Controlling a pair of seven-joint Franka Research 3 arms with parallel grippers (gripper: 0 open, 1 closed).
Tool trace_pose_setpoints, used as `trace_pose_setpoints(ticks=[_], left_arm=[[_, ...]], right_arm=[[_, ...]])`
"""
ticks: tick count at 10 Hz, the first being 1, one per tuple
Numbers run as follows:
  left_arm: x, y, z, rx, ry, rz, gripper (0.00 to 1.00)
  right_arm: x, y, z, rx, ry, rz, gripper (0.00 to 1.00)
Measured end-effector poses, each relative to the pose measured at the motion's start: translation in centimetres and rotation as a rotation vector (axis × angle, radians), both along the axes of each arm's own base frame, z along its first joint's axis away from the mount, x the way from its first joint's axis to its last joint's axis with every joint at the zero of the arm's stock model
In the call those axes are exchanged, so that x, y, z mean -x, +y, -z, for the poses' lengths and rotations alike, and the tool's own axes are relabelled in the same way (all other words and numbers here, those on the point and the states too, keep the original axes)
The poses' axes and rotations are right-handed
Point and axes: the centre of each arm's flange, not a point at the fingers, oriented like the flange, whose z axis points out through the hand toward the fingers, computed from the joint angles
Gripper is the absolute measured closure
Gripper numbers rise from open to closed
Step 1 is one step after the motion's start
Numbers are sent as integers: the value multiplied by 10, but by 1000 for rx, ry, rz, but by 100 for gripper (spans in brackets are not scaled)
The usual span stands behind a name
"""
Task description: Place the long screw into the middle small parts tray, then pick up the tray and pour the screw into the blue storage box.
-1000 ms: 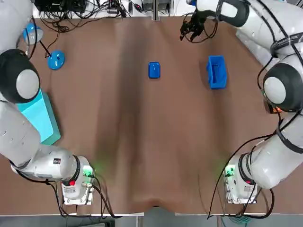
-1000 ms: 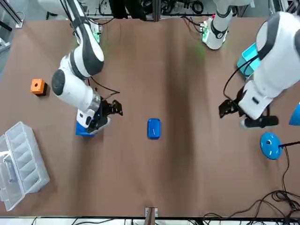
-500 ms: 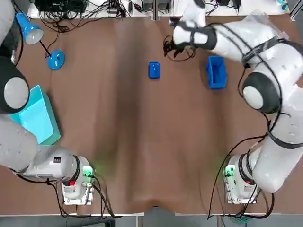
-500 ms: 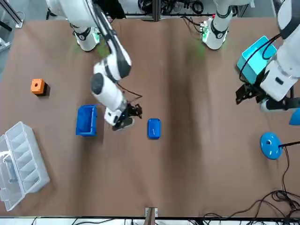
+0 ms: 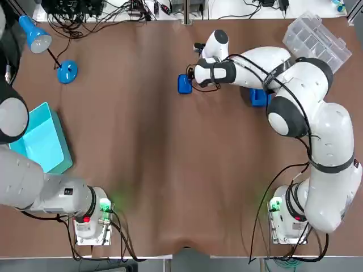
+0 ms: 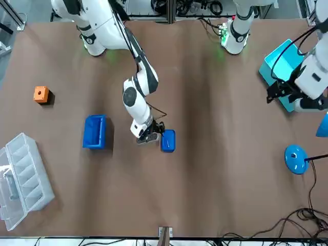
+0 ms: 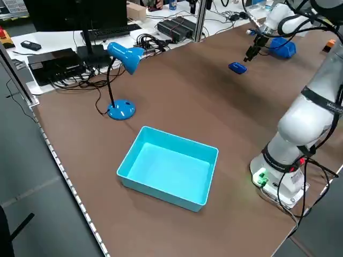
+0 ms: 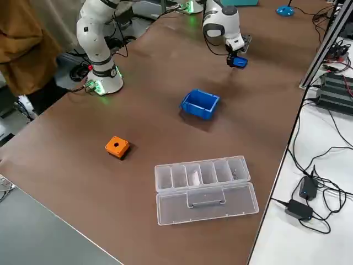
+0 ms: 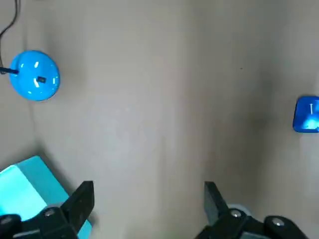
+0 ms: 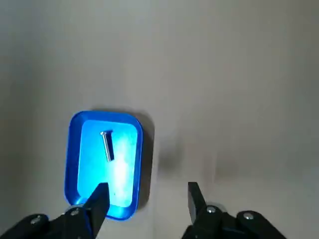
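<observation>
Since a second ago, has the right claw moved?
Yes. In the front view the right claw has swung from by the box across to the tray, now right beside it.

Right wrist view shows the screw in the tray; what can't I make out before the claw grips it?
Blue storage box: top view, mostly covered by the right arm.
Long screw: both side views, too small inside the small parts tray.
Right claw, open: whether a finger touches the tray rim; wrist view overlaps them, front view too small.
</observation>
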Motion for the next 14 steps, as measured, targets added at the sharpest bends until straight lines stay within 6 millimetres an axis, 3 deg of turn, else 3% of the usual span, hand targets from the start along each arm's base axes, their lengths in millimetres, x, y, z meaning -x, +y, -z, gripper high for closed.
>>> trace_pose_setpoints(ticks=[4,7,14], left_arm=[[12,20,-6,0,-5,21,0],[13,21,-6,0,-5,19,0],[14,16,-16,0,-9,27,0]], right_arm=[[-4,8,13,-1,11,26,40],[0,21,24,-1,18,31,42],[5,26,32,6,23,30,52]])
